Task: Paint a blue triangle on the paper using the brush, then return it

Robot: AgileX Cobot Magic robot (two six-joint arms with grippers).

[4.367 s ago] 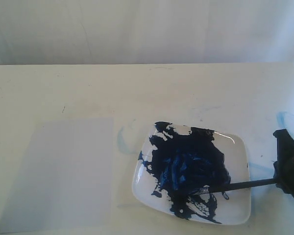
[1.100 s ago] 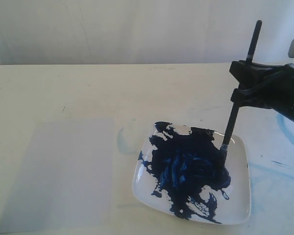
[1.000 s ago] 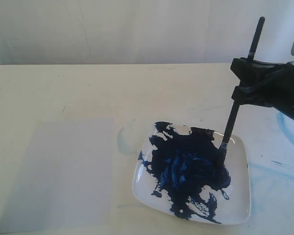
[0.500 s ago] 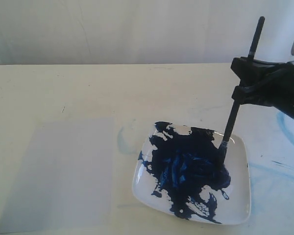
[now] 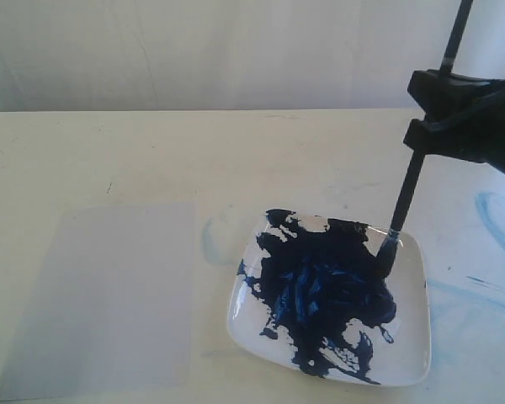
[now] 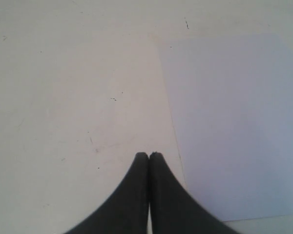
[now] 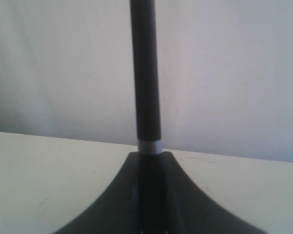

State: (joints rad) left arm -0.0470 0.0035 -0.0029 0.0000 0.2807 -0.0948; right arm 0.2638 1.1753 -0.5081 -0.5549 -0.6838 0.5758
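Brush (image 5: 408,189) is hanging nearly upright, the right pincer (image 5: 422,109) pinching its handle partway up so the bristles are pointing down at the right-hand edge of the paint (image 5: 320,286) on the plate (image 5: 411,337), likely for loading colour; whether they are touching it I cannot tell. Paper (image 5: 109,295) is lying flat and blank on the surface (image 5: 151,151), left of the plate and well apart from the brush, waiting for strokes. Left pincer (image 6: 149,157) is idling, pressed together and empty, off to the near left of the paper.
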